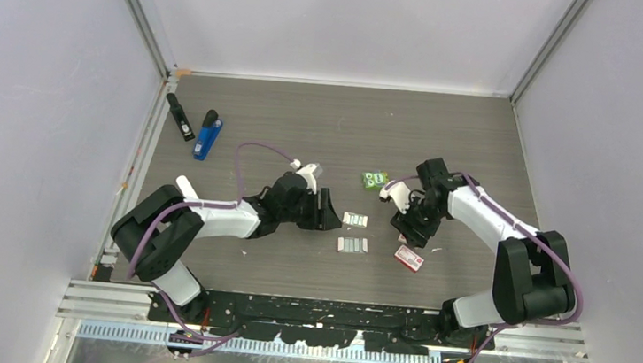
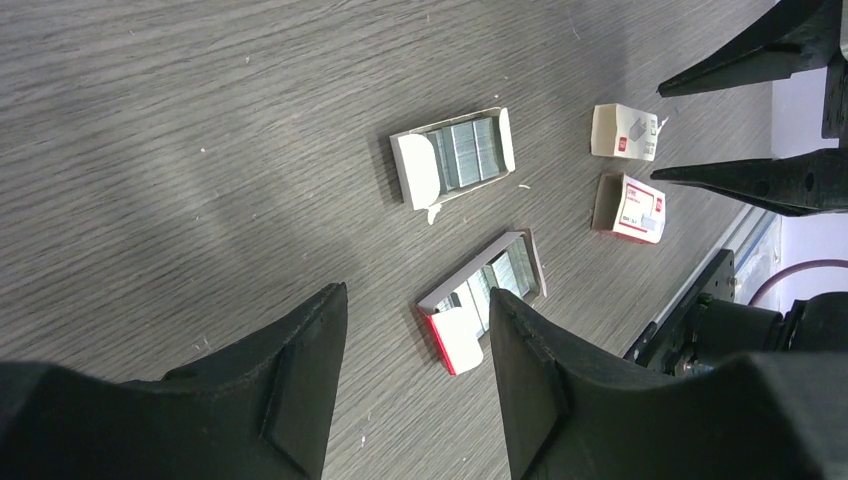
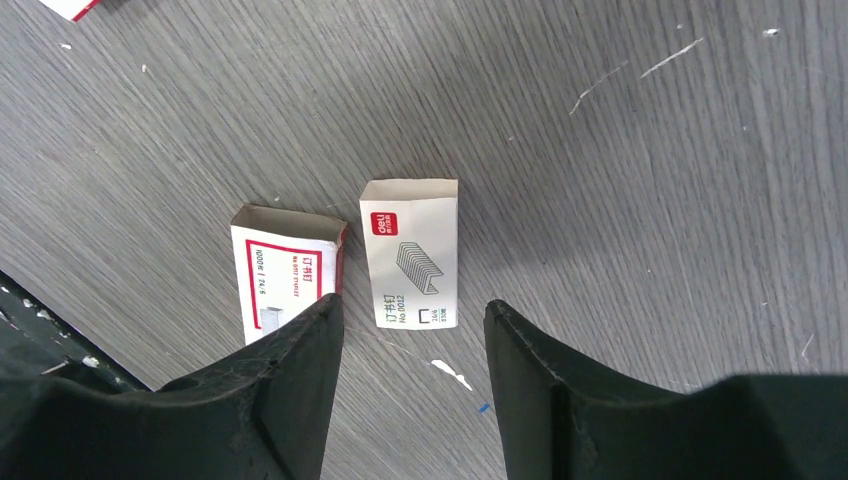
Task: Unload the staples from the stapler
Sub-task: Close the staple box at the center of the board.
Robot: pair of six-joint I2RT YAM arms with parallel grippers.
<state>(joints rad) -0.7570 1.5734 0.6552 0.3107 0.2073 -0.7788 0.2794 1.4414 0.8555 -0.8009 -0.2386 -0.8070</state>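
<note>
Two staplers lie at the far left of the table, a blue one [image 1: 207, 135] and a black one [image 1: 180, 117], both far from my grippers. Silvery staples [image 2: 470, 150] fill an open white tray [image 2: 412, 170]. More staples [image 2: 508, 272] sit in a red-edged tray [image 2: 455, 340]; both trays [image 1: 353, 233] lie mid-table. My left gripper [image 2: 416, 293] [image 1: 331, 213] hovers open just left of the trays, nothing between its fingers. My right gripper [image 3: 411, 303] [image 1: 403, 228] is open above two small staple boxes, holding nothing.
A red-and-white box [image 3: 288, 272] and a white box [image 3: 410, 252] lie side by side under the right gripper. A green packet [image 1: 375, 180] lies behind the trays. The right gripper's fingers [image 2: 760, 180] show in the left wrist view. Walls enclose three sides.
</note>
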